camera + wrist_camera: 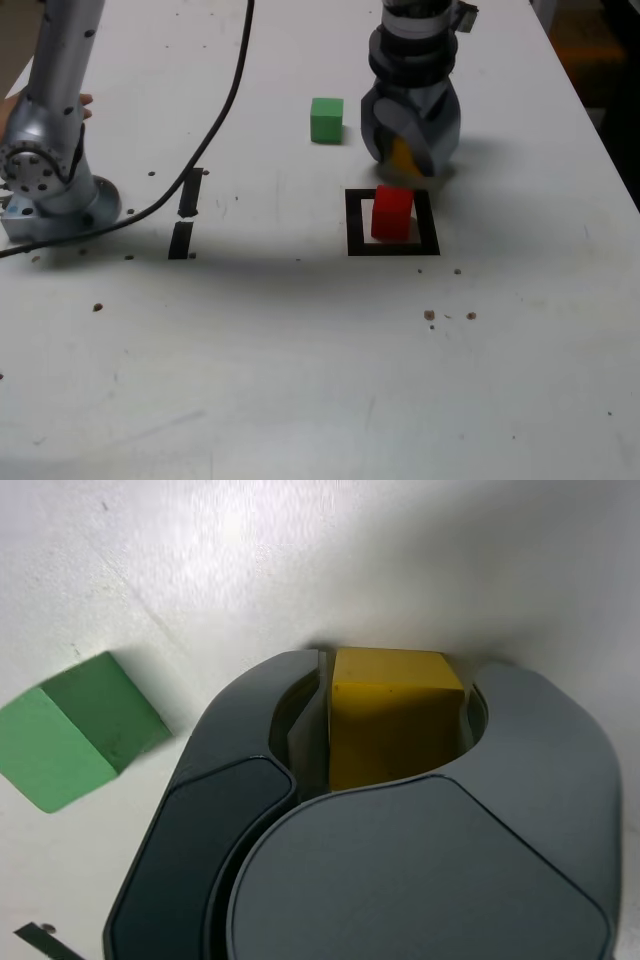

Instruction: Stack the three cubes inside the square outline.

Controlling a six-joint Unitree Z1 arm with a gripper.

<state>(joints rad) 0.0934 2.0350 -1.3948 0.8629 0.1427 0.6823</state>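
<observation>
The red cube (392, 212) sits inside the black tape square outline (354, 222) on the white desk. The yellow cube (402, 156) (392, 714) is clamped between the jaws just behind the outline. The green cube (326, 119) (75, 727) rests on the desk to the exterior view's left of it.

The exterior view looks down from high and in front across the white worktop (300, 380), taking in the whole scene from a distance. The wrist view sits right behind the claw (395, 715), looking steeply down at close range. Both show the yellow cube (402, 155) and the green cube (326, 119).
</observation>
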